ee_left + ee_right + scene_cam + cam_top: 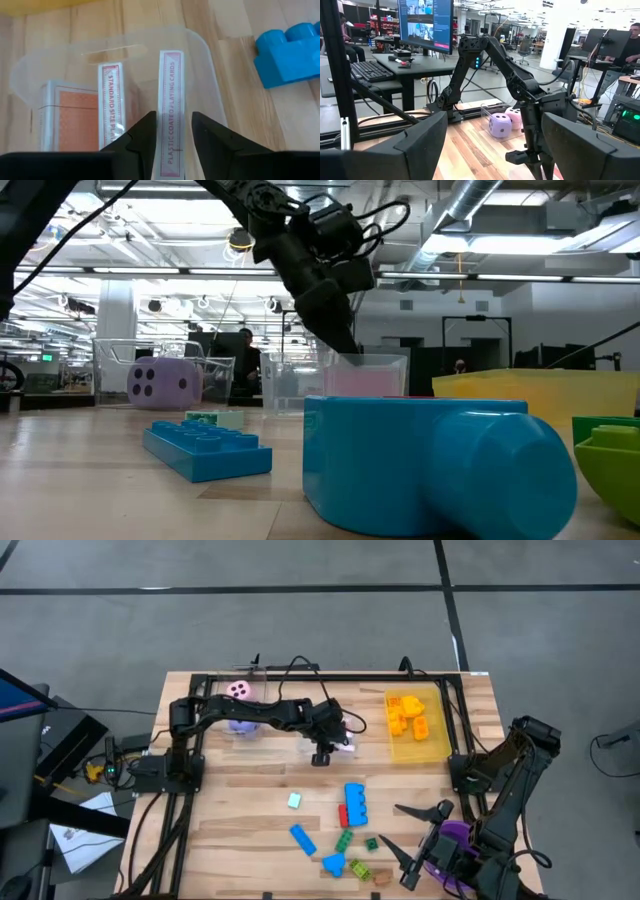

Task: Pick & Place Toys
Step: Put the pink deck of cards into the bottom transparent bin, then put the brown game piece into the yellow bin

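The wooden table (240, 810) holds three bins along its far side. The yellow bin (436, 730) on the right has orange and yellow bricks (408, 716) in it. A clear bin on the left (222, 722) holds a pink die (239, 690) and a purple die (166, 382).

The left arm reaches across to the middle clear bin (200, 55). The left gripper (170, 131) points down into this bin. Its two fingers sit on each side of a card box (171, 100) standing on its edge, but it is hard to tell if they press on it. A second card box (111, 102) stands just beside it, and a third one (70, 117) with an orange back leans at the side.

The right arm waits at the near right corner. The right gripper (412, 835) has its fingers wide apart over the table.

Loose bricks lie in the middle near the front: a big blue brick (355, 803), a red brick (343, 815), a long blue brick (303, 839), green bricks (344, 840) and a small pale block (294, 800).
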`<state>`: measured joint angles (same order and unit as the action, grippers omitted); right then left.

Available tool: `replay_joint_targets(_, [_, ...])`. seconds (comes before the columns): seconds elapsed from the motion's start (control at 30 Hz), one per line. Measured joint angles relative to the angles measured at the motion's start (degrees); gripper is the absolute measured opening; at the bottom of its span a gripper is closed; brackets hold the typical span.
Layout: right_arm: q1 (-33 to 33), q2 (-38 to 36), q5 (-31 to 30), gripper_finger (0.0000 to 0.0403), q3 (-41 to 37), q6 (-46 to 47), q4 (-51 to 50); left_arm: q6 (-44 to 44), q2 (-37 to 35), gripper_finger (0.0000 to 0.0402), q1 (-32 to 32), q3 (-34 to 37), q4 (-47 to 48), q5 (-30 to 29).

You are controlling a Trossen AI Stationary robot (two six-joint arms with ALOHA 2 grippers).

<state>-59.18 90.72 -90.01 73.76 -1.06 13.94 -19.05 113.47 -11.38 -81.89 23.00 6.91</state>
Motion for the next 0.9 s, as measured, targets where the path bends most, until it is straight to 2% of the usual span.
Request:
replay_joint_targets(0.17, [0.0,0.0,0.0,0.0317,0.0,-0.5,0.0,-0.1,-2.2,0.0132,0.0,0.0,0.1,-2.3])
replay_joint_targets(0.33, [0.0,0.0,0.0,0.0317,0.0,-1.0,-0.1,-1.6,-8.5,0.0141,0.0,0.0,1.3,-4.2])
replay_joint_targets(0.47, [-0.3,0.0,0.0,0.0317,0.0,-1.2,-0.2,-1.5,-15.8,0.0146,0.3,0.0,1.3,-3.5])
replay_joint_targets(0.57, [-0.4,0.0,0.0,0.0317,0.0,-2.7,-0.8,-1.3,-21.5,0.0150,1.1,0.9,1.1,0.2])
replay_joint_targets(0.73, [-0.4,0.0,0.0,0.0317,0.0,-2.8,-2.7,2.1,-31.5,0.0154,4.2,8.9,-6.2,9.4])
replay_joint_targets(0.9, [-0.5,0.0,0.0,0.0317,0.0,-3.3,-2.9,4.3,-41.5,0.0155,11.5,25.0,-23.3,10.9])
